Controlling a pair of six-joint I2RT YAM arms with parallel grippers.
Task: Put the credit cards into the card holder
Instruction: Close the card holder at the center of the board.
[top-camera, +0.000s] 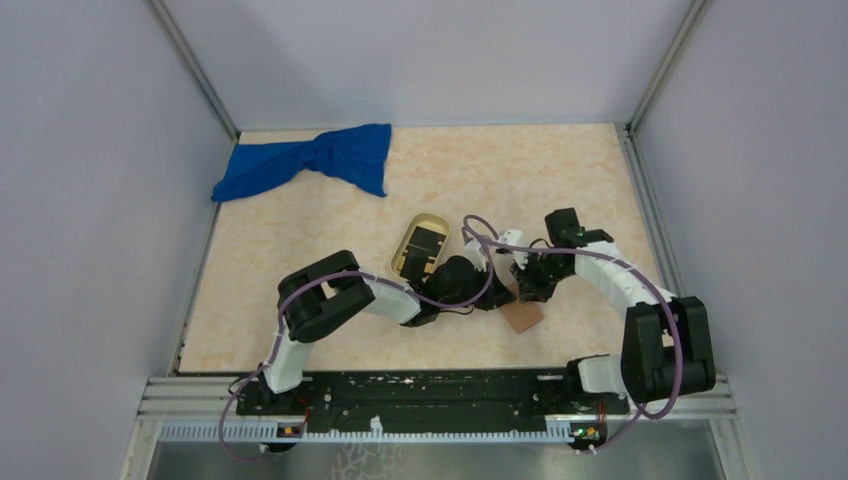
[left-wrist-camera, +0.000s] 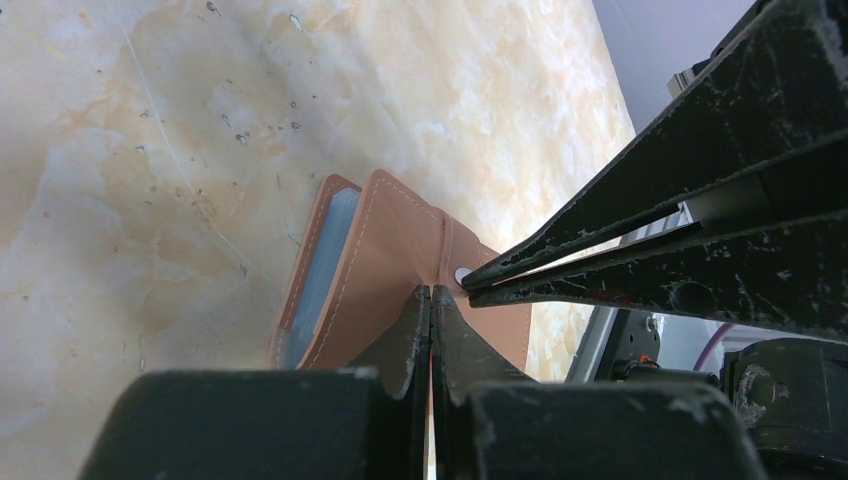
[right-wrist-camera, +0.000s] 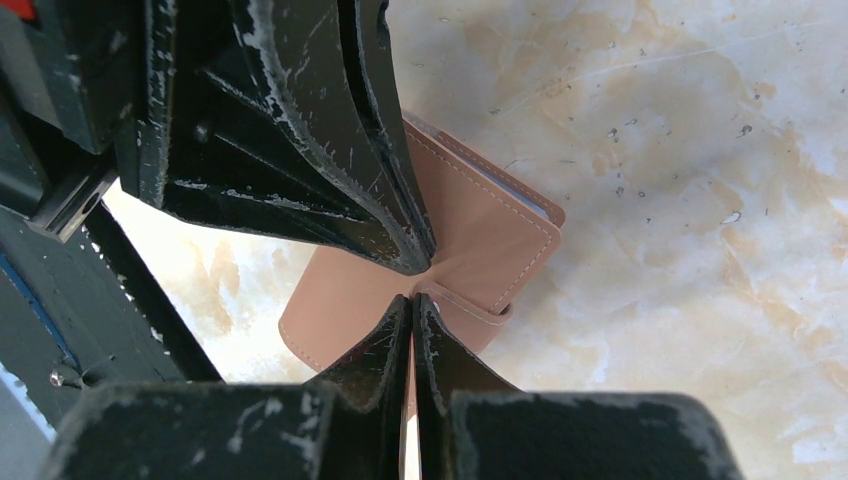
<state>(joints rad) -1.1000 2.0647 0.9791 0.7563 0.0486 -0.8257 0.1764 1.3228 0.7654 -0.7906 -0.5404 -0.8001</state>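
The reddish-brown card holder (top-camera: 524, 317) lies partly open on the table between my two grippers, and its blue-grey inside shows in the left wrist view (left-wrist-camera: 318, 270). My left gripper (left-wrist-camera: 432, 292) is shut on the edge of its cover. My right gripper (right-wrist-camera: 413, 298) is shut on its snap strap (right-wrist-camera: 478, 304), tip to tip with the left gripper. In the top view the two grippers meet just above the holder, left (top-camera: 500, 293) and right (top-camera: 523, 290). A black credit card (top-camera: 425, 243) lies in the oval tan tray (top-camera: 432, 216). I cannot make out the grey card.
A crumpled blue cloth (top-camera: 310, 160) lies at the table's back left. The tray sits just behind my left wrist. Grey walls enclose the table on three sides.
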